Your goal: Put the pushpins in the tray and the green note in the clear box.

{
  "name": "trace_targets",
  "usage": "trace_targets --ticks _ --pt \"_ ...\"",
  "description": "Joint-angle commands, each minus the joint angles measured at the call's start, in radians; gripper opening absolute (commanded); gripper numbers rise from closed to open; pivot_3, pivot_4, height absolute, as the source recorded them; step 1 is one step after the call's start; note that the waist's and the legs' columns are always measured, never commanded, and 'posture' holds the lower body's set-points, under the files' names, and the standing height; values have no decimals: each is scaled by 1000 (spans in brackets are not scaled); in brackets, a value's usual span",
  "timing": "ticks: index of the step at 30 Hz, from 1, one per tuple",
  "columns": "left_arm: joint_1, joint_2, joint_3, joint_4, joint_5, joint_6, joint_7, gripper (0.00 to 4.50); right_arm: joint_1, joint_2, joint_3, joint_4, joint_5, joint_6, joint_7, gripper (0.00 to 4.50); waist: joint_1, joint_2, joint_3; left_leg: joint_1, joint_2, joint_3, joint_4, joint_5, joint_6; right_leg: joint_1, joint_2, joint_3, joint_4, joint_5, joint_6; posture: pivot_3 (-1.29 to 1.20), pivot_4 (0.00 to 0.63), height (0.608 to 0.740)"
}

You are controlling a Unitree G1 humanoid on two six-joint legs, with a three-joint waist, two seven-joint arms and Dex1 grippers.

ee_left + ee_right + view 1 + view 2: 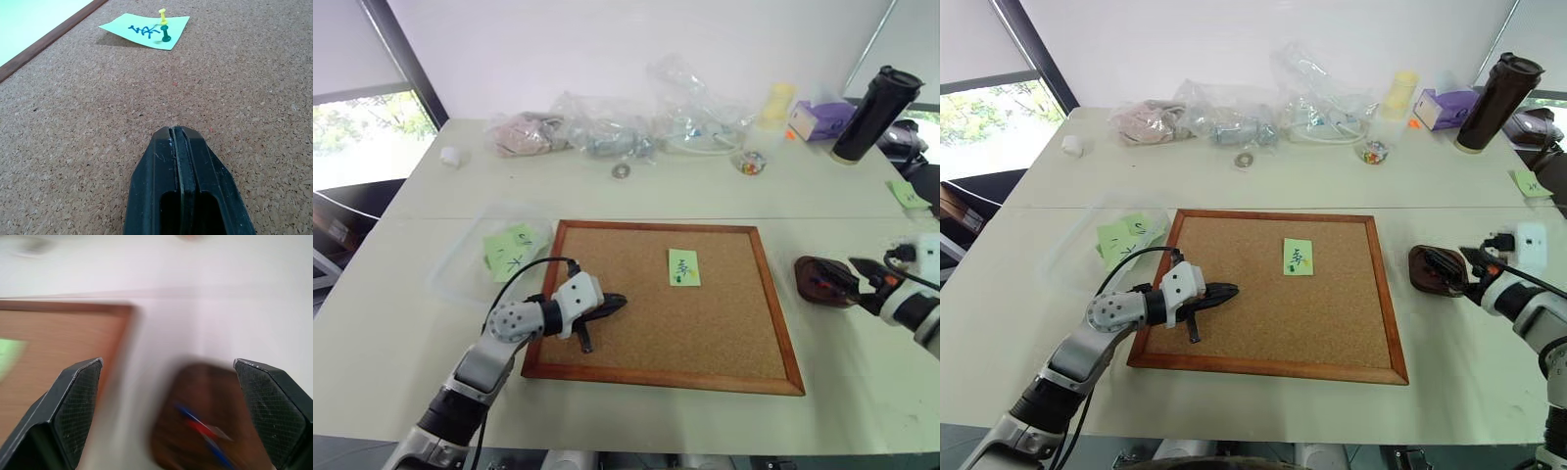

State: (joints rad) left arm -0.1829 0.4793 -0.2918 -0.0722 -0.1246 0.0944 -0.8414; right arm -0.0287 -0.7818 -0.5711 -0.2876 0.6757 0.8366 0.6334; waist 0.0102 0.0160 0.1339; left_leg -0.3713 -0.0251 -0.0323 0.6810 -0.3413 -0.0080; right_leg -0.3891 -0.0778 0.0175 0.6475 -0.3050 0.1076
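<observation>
Cork surface: the corkboard was seen lying flat on the pale tabletop, framed in wood.
Green note: the green note was pinned near the board's middle by two pushpins, one yellow and one dark green.
Left gripper: the left gripper was held over the board's near left part, its fingers pressed together on nothing.
Right gripper: the right gripper was held at the tray, fingers spread wide and empty.
Tray: red and blue pins were seen inside, blurred.
Clear box: the clear box lay left of the board with green slips in it.
</observation>
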Motion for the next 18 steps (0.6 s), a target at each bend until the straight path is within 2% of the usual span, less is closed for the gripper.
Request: trace_targets --ticks 1,5,10,18 --pt "21 11 -33 46 38 21 -16 0 -12 -41 128 -156 23 11 51 4426 0 -2 0 0 0 0 0 0 0 0 0 0 0 0 0 0 150 740" --pt "7 4 -36 54 37 23 -17 0 -43 -40 320 -216 -60 -39 50 4426 3 -3 0 0 0 0 0 0 0 0 0 0 -1 0 0 0 150 740" --pt "1 0 -38 53 39 24 -16 0 -119 29 507 -166 -169 -118 29 4426 3 -4 1 -1 0 0 1 0 0 0 -1 0 -1 0 0 0 150 740" --pt "2 -1 -36 35 43 32 -8 0 -229 155 621 17 -283 -215 5 4426 3 -4 1 -1 -1 -1 1 1 -1 0 -1 -1 -1 0 0 0 150 740"
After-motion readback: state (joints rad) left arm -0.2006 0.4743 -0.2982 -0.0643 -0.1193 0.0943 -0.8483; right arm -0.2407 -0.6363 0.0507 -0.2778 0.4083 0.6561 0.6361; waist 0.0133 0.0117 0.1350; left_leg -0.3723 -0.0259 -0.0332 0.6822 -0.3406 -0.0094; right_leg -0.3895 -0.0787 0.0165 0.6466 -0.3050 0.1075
